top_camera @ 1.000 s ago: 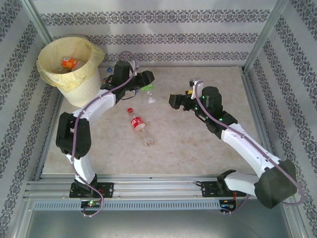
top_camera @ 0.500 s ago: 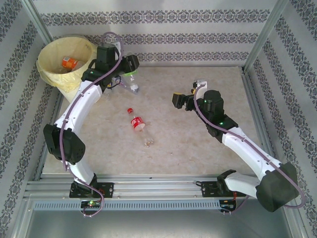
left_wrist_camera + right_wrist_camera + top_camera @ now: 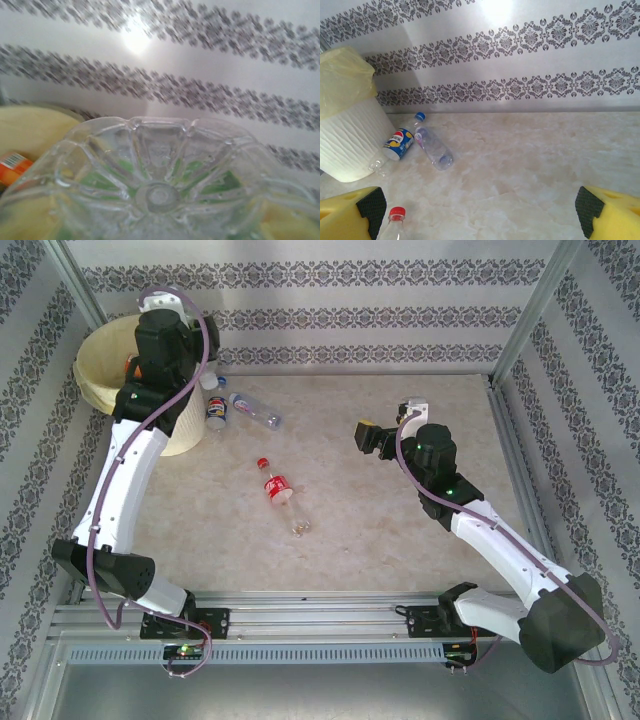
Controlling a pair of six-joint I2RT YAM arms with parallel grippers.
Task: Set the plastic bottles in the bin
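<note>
A red-label bottle is left at centre. The right gripper is held open at 2 o'clock. Beside the bin at 10 o'clock, two bottles are left; above it, a green-label bottle is clamped in the left gripper.

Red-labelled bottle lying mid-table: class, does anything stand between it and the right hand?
Nothing visible does. Bare tabletop separates the right hand from the red-labelled bottle. The blue-labelled bottle and the clear bottle lie farther off, by the bin.

Clear bottle, green within; white ribbed bin, yellow liner.
</note>
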